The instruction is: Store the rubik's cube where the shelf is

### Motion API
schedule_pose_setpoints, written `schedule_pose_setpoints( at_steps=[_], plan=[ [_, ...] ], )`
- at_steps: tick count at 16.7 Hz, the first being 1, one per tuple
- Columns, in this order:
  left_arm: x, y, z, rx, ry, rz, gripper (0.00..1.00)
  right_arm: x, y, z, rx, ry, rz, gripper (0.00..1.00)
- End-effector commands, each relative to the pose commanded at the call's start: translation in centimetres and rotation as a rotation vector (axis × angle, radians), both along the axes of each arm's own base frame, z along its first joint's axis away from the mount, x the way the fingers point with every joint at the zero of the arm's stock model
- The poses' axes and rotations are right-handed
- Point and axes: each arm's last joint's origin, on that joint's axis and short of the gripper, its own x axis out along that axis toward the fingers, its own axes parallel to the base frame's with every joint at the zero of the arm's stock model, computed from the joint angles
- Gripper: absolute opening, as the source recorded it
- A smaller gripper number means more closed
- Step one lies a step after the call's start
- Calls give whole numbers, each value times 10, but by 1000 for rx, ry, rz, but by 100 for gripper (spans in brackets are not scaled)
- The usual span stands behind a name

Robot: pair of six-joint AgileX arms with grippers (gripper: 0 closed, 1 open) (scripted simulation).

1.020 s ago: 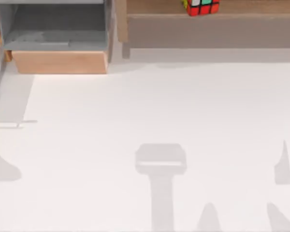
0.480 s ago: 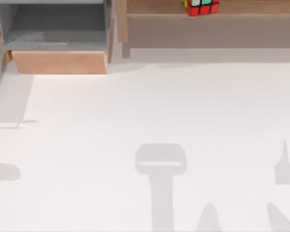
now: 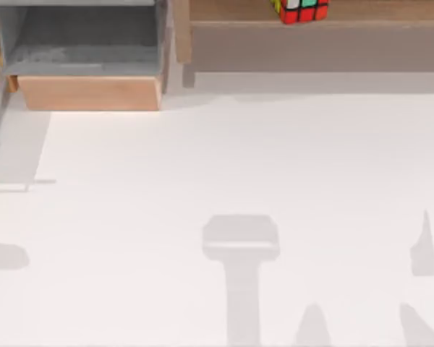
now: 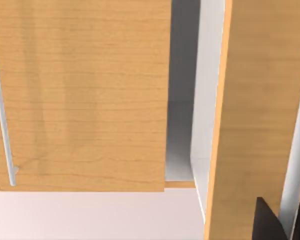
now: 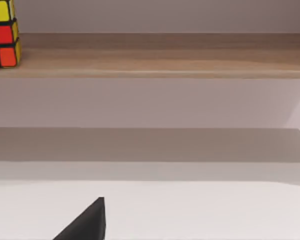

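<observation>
The rubik's cube rests on the shelf, a long light-brown board along the table's far edge, with nothing holding it. In the right wrist view the rubik's cube stands at one end of the shelf, with a shaded recess beneath. A dark part of my right gripper shows low in that view, well short of the shelf and apart from the cube. A dark part of my left gripper sits close to wooden cabinet panels.
A boxy wooden compartment with a grey interior stands at the far left. Wooden cabinet panels with a metal handle face the left wrist camera. Arm shadows fall on the white table.
The shadow at the table's left edge has shrunk and drawn back toward the left. The cube has stayed in place on the shelf.
</observation>
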Motion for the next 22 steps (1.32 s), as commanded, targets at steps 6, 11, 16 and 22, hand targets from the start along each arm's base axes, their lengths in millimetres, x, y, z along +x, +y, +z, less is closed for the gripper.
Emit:
schedule_pose_setpoints(
  at_steps=[6,11,16,22],
  plan=[
    [20,1,-5,-17,18,2,0,0,0,0,0,0,0,100],
    [62,-1,-4,-15,15,2,0,0,0,0,0,0,0,100],
    [61,0,-6,-22,24,6,0,0,0,0,0,0,0,100],
    [103,2,-7,-18,24,8,0,0,0,0,0,0,0,100]
  ],
)
